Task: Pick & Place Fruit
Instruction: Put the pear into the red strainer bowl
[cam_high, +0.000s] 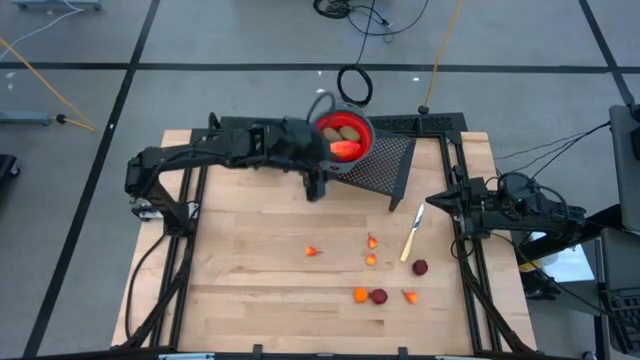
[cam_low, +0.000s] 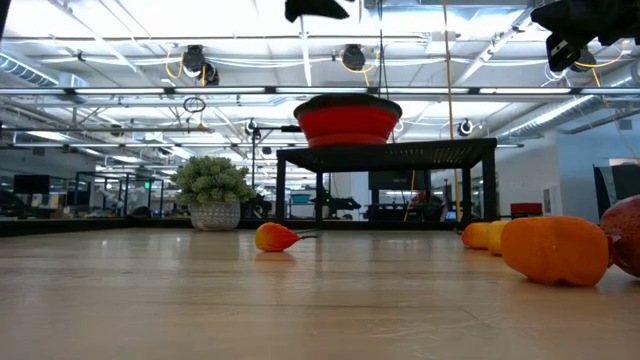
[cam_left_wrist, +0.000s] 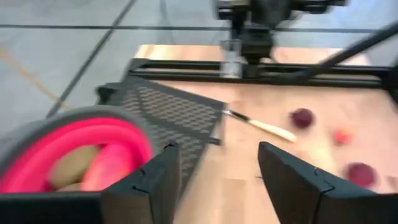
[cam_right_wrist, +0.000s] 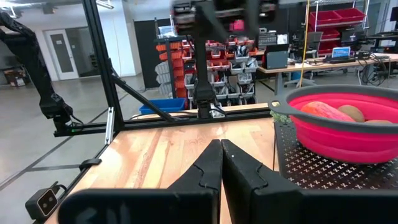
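A red bowl (cam_high: 345, 135) stands on a black mesh stand (cam_high: 388, 162) at the table's far edge. In it lie two olive-brown ovals (cam_high: 345, 130) and a longer red-orange piece (cam_high: 346, 149). Small fruit bits lie on the wood: an orange one (cam_high: 313, 251), two more (cam_high: 372, 241) (cam_high: 371, 260), a dark-red one (cam_high: 420, 267), and several near the front edge (cam_high: 379, 296). My left gripper (cam_high: 315, 187) (cam_left_wrist: 217, 180) hangs open and empty beside the bowl's near left side, above the table. My right gripper (cam_high: 430, 203) (cam_right_wrist: 221, 163) is shut at the right edge.
A cream-handled knife (cam_high: 412, 232) lies on the wood to the right of the stand. In the low view a green plant ball in a pot (cam_low: 212, 192) stands far back. Bare wood lies on the table's left half.
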